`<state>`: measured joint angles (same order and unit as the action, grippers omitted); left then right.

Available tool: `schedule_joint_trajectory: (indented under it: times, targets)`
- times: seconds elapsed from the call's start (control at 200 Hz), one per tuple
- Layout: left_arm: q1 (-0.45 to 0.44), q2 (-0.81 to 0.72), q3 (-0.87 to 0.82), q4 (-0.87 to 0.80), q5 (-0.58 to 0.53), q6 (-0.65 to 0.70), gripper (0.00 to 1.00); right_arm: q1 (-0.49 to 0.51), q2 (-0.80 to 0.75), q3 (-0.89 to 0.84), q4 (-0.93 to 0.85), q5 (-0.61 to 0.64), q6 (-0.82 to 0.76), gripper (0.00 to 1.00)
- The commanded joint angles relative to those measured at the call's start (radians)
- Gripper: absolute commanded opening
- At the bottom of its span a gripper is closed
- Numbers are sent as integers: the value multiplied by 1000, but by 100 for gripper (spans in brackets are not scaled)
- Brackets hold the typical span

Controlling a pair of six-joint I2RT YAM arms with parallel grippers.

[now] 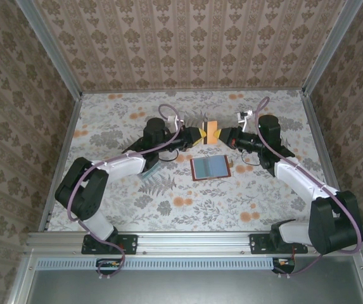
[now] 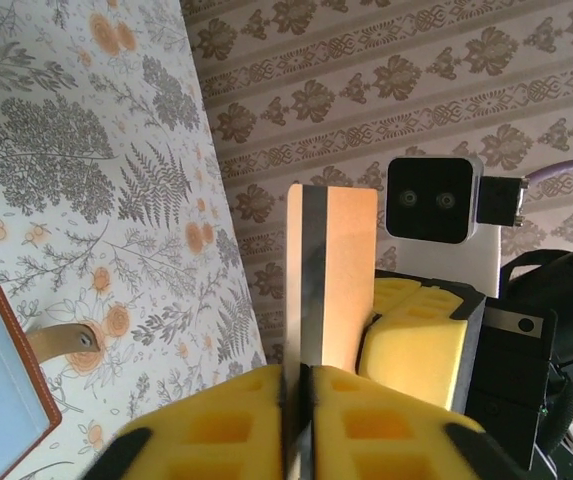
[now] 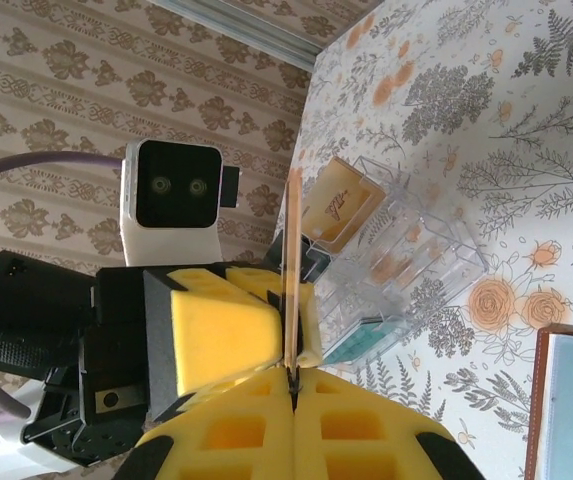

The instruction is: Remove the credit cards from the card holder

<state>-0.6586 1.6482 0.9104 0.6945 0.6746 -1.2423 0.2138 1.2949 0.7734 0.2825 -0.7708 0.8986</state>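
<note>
An orange-tan credit card with a dark stripe (image 2: pixel 341 270) is held in the air between both grippers at the back middle of the table (image 1: pixel 211 133). My left gripper (image 2: pixel 299 372) is shut on one edge of the card. My right gripper (image 3: pixel 294 372) is shut on the opposite edge, where the card (image 3: pixel 292 260) shows edge-on. The two grippers face each other, left (image 1: pixel 198 135) and right (image 1: pixel 225 135). The reddish-brown card holder (image 1: pixel 210 168) lies open and flat on the table just in front of them, grey-blue inside, with its strap (image 2: pixel 61 342) loose.
A clear plastic tray (image 3: pixel 406 250) stands on the table under the left arm, with a teal card (image 3: pixel 366 342) in one slot. Patterned walls close the table at the back and both sides. The floral tabletop (image 1: pixel 187 209) stretches in front of the card holder.
</note>
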Motion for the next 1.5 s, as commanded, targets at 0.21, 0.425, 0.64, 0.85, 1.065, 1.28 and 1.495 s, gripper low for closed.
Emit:
schedule_joint_trajectory:
  times: [0.21, 0.425, 0.64, 0.85, 1.065, 1.28, 1.495]
  targets:
    - [-1, -23, 28, -21, 30, 59, 0, 6, 6, 2, -38, -19, -39, 41]
    - [24, -122, 93, -460, 7, 332, 0, 4, -36, 21, -172, 41, -122, 100]
    - [50, -190, 297, -1092, -158, 773, 0, 5, -70, 29, -246, 83, -171, 100]
    - [108, -239, 335, -1298, -385, 1069, 0, 10, -104, 12, -247, 128, -182, 100]
    - [143, -250, 380, -1416, -552, 1367, 0, 23, -136, 9, -285, 160, -219, 100]
    - [189, -211, 419, -1426, -631, 1585, 0, 46, -157, 12, -317, 183, -246, 100]
    - [195, -135, 448, -1397, -669, 1717, 0, 58, -164, 17, -338, 197, -262, 100]
